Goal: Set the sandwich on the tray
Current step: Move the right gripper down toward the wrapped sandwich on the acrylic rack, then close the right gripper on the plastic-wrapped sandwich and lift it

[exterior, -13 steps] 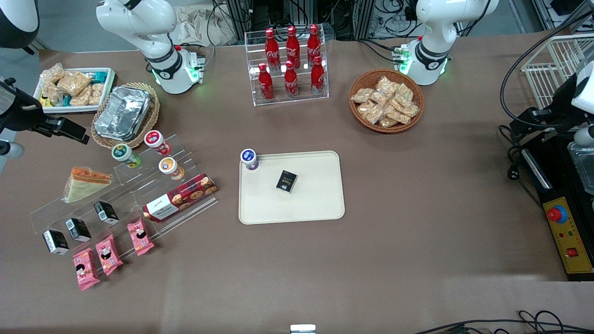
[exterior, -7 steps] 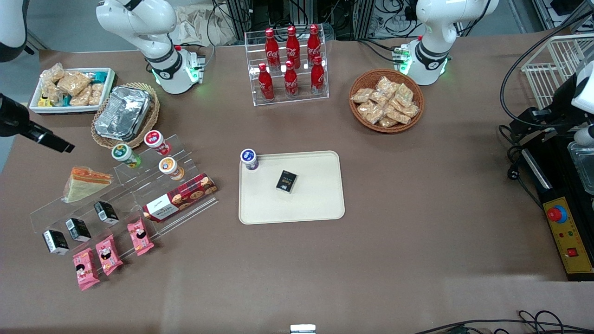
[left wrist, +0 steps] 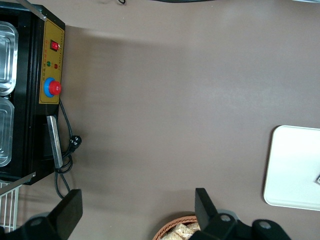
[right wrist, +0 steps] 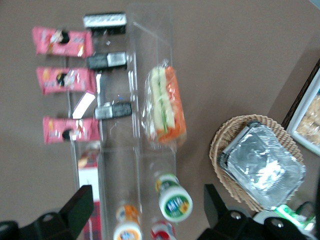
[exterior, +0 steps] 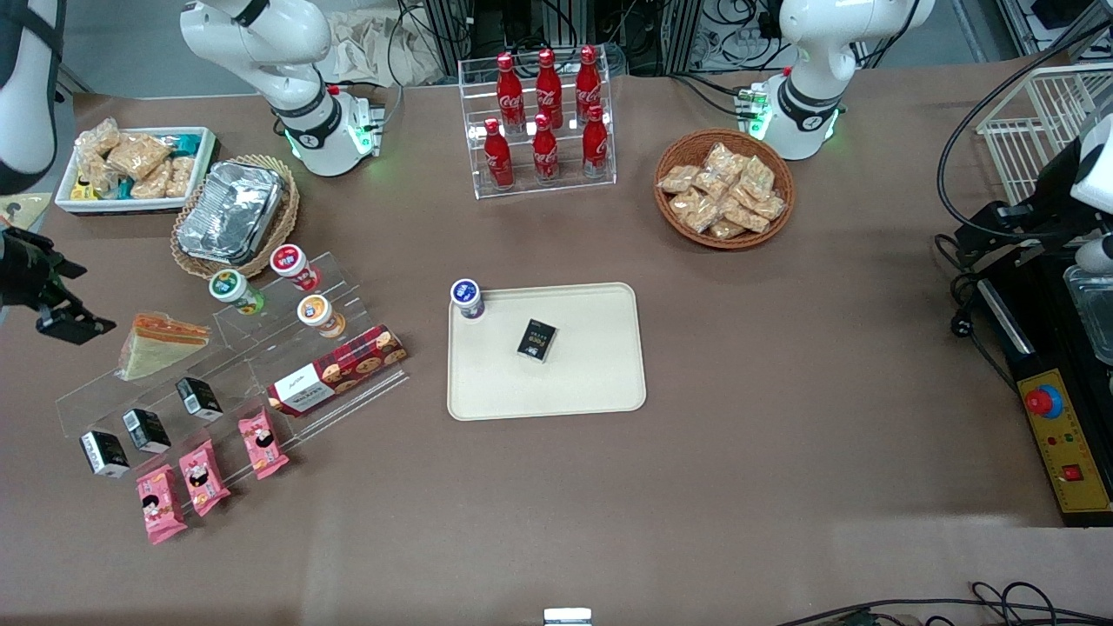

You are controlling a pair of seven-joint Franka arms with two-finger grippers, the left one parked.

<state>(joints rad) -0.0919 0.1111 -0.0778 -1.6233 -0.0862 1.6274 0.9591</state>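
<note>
The sandwich [exterior: 161, 343], a clear-wrapped wedge with orange and green filling, lies on the top step of a clear acrylic stand [exterior: 226, 365] toward the working arm's end of the table. In the right wrist view the sandwich [right wrist: 165, 107] is whole and nothing touches it. My right gripper [exterior: 68, 323] hovers beside the sandwich, at the table's edge and above the surface. In its own view the gripper [right wrist: 147, 202] is open, with nothing between its widely spread fingers [right wrist: 82, 202]. The cream tray [exterior: 591, 387] lies mid-table, holding a small black box [exterior: 536, 339] and a blue-lidded cup [exterior: 467, 298].
On the stand are three lidded cups [exterior: 300, 296], a red plaid cookie box [exterior: 337, 369], black boxes [exterior: 148, 429] and pink packets [exterior: 204, 474]. A foil container [exterior: 230, 213] in a wicker basket and a white snack bin [exterior: 135, 165] sit farther from the camera.
My right gripper has come nearer to the front camera, from beside the foil container to beside the sandwich. Nothing on the table has moved.
</note>
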